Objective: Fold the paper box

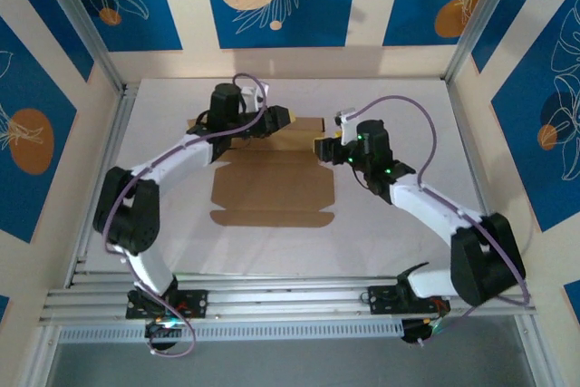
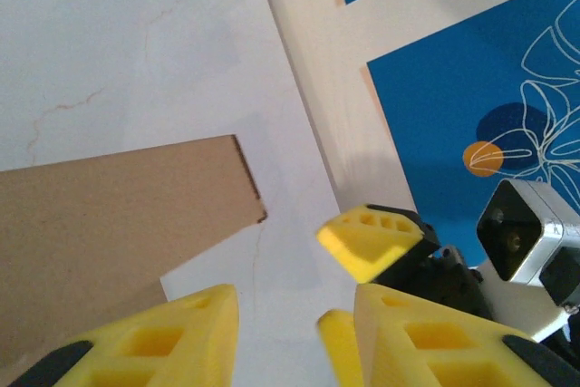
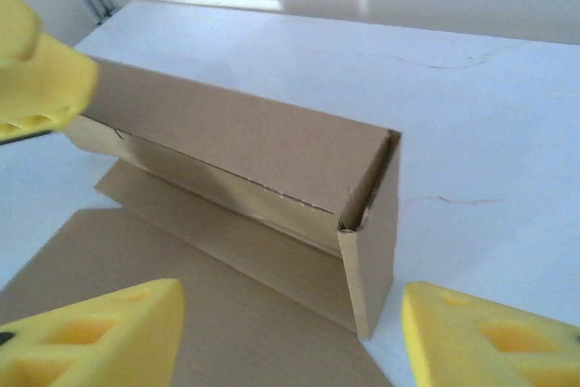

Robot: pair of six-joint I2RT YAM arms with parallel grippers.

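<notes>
one paper box (image 1: 272, 192) lies near the middle of the white table (image 1: 399, 115). its near part is flat and its far strip is folded up into one standing wall. in the right wrist view one short end flap closes this wall at the right corner. two arms reach to it. the left gripper (image 1: 283, 118) is over the wall, jaws apart, with bare table between them. the right gripper (image 1: 324, 147) is just beside the right corner, jaws spread wide, nothing pinched. the left arm hides the far left part of the box. i cannot tell if the left fingers touch the wall.
</notes>
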